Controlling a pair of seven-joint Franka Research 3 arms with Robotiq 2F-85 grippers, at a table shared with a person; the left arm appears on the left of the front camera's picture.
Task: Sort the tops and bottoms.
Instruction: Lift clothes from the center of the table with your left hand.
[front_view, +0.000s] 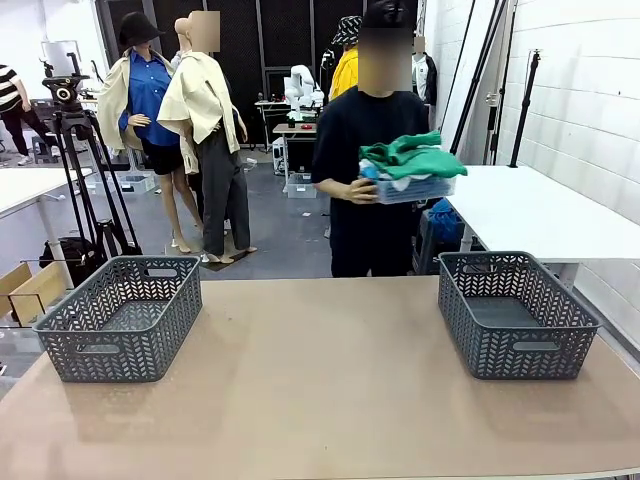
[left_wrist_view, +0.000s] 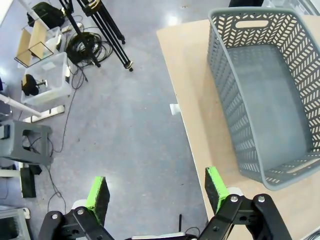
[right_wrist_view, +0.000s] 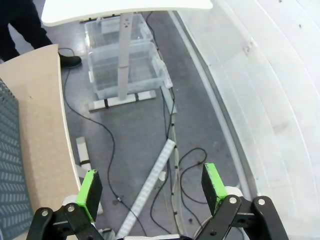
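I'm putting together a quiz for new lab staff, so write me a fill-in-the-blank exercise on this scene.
1. The garment on top of the pile of clothes held by the person is ____ in colour.
2. The table carries ____ grey baskets, the left basket and the right basket.
3. Both baskets are ____ inside.
4. The left gripper and the right gripper both have their jaws ____.
Missing words: green; two; empty; open.

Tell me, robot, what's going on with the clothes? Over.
Left gripper open, right gripper open, both bare. Clothes pile, green bottoms on top, held by the person across the table. Nothing in the way.
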